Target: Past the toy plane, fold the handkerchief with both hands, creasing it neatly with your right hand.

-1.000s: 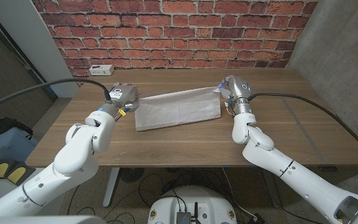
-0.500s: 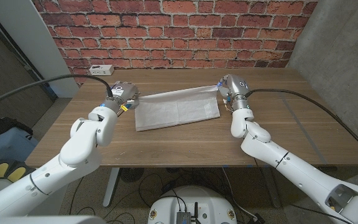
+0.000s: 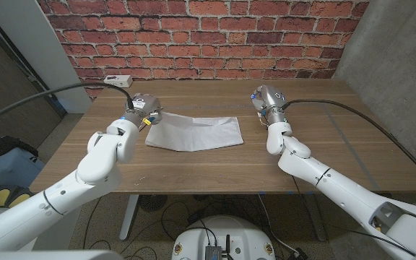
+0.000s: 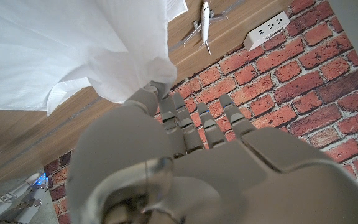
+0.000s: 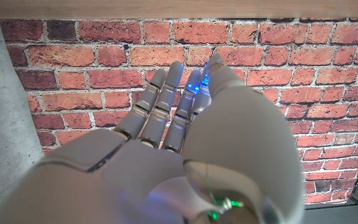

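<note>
My left hand (image 3: pixel 142 110) is grasping one corner of the single white handkerchief (image 3: pixel 194 133); in the left wrist view the cloth (image 4: pixel 73 50) bunches where my fingers (image 4: pixel 160 93) pinch it. From that hand the handkerchief lies folded on the desk (image 3: pixel 193 170), stretching toward my right side. My right hand (image 3: pixel 265 100) is raised well apart from the cloth's far edge, holding nothing, its fingers (image 5: pixel 166 106) bent and closed toward the thumb with the brick wall (image 5: pixel 73 62) beyond them. Past my left hand, the left wrist view shows one toy plane (image 4: pixel 205 22) on the desk and one white power strip (image 4: pixel 267 30) against the wall.
</note>
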You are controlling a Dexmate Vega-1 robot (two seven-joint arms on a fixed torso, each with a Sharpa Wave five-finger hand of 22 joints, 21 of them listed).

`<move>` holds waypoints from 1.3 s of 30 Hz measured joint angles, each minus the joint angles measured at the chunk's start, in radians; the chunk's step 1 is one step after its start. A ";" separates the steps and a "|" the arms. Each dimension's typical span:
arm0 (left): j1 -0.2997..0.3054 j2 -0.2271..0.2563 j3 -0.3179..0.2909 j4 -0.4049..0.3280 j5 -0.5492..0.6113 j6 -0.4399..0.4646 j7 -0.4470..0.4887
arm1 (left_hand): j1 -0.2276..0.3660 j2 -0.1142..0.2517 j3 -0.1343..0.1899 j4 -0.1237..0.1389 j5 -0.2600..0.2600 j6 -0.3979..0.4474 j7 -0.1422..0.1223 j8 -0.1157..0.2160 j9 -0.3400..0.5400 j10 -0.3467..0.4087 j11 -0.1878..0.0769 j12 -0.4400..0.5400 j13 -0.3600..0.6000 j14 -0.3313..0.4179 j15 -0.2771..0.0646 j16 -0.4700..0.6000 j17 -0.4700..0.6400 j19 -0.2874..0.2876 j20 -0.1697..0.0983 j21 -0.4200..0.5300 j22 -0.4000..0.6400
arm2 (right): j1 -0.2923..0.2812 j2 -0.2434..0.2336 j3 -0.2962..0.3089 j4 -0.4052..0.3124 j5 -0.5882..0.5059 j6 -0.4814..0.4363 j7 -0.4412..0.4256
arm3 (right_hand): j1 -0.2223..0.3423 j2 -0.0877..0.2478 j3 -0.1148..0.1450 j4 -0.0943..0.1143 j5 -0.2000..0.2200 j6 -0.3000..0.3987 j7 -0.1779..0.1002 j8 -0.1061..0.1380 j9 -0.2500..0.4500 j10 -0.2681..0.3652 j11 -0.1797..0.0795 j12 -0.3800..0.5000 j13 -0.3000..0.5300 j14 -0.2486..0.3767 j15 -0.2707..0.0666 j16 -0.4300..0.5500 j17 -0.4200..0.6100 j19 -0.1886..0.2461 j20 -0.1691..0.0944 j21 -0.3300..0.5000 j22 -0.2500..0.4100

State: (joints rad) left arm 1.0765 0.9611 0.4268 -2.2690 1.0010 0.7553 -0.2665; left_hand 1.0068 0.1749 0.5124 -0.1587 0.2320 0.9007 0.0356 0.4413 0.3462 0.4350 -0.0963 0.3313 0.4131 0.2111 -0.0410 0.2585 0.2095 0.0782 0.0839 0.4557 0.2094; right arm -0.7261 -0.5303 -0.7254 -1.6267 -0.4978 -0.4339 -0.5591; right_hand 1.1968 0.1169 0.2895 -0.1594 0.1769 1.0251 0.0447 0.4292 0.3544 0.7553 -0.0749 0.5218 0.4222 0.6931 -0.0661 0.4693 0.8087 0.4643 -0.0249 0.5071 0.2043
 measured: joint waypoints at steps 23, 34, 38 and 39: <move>-0.099 -0.020 0.100 0.087 0.126 0.026 -0.057 | -0.024 0.003 -0.001 0.015 0.000 0.003 0.000 -0.025 0.043 0.000 0.000 -0.007 0.000 0.000 0.000 0.000 0.002 -0.004 0.004 0.008 0.000 | 0.021 -0.011 -0.018 0.009 0.009 0.001 0.008 | 0.000 0.000 0.001 0.001 0.000 0.000 0.000 -0.001 0.001 0.000 0.000 0.000 0.000 0.007 -0.004 -0.004 0.008 0.000 0.000 0.008 0.000; -0.129 -0.045 0.117 0.145 0.135 0.012 -0.033 | -0.032 0.006 0.003 0.020 0.000 -0.006 -0.009 -0.037 0.086 0.000 0.000 -0.007 0.000 0.005 0.005 0.000 0.007 -0.004 0.004 0.008 0.000 | 0.021 -0.017 -0.022 -0.007 -0.003 -0.012 0.012 | 0.000 0.000 0.007 0.002 0.001 0.000 0.000 -0.003 0.001 0.000 0.000 0.000 0.000 0.007 -0.003 -0.011 0.009 0.000 0.000 0.016 0.000; -0.147 -0.055 0.128 0.173 0.134 -0.004 -0.021 | -0.037 0.011 0.007 0.024 -0.001 -0.016 -0.017 -0.044 0.089 0.000 0.000 -0.007 0.000 0.005 0.005 0.000 0.007 -0.004 0.004 0.008 0.000 | 0.021 -0.019 -0.022 -0.012 -0.007 -0.016 0.013 | 0.000 0.000 0.007 0.002 0.001 0.000 0.000 -0.003 0.000 0.000 0.000 0.000 0.000 0.007 -0.003 -0.011 0.014 0.000 0.000 0.016 0.000; -0.154 -0.058 0.133 0.183 0.134 -0.009 -0.018 | -0.039 0.010 0.005 0.026 -0.001 -0.025 -0.019 -0.049 0.089 0.000 0.000 -0.007 0.000 0.005 0.005 0.000 0.007 -0.001 0.006 0.013 0.000 | 0.020 -0.020 -0.022 -0.014 -0.008 -0.018 0.013 | 0.000 0.000 0.007 0.002 0.001 0.000 0.000 -0.004 0.000 0.000 0.000 0.000 0.000 0.007 -0.003 -0.011 0.014 0.000 0.000 0.016 0.000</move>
State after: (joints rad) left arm 0.9223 0.9033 0.5599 -2.0861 1.1349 0.7467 -0.2846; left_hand 0.9680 0.1845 0.5179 -0.1332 0.2310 0.8758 0.0165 0.3927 0.4352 0.4349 -0.0963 0.3246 0.4132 0.2165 -0.0356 0.2585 0.2165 0.0770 0.0900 0.4687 0.2095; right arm -0.7060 -0.5499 -0.7472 -1.6411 -0.5056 -0.4519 -0.5462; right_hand 1.1967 0.1168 0.2970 -0.1573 0.1778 1.0249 0.0445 0.4256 0.3545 0.7553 -0.0748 0.5218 0.4223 0.7004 -0.0695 0.4584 0.8225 0.4645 -0.0250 0.5227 0.2046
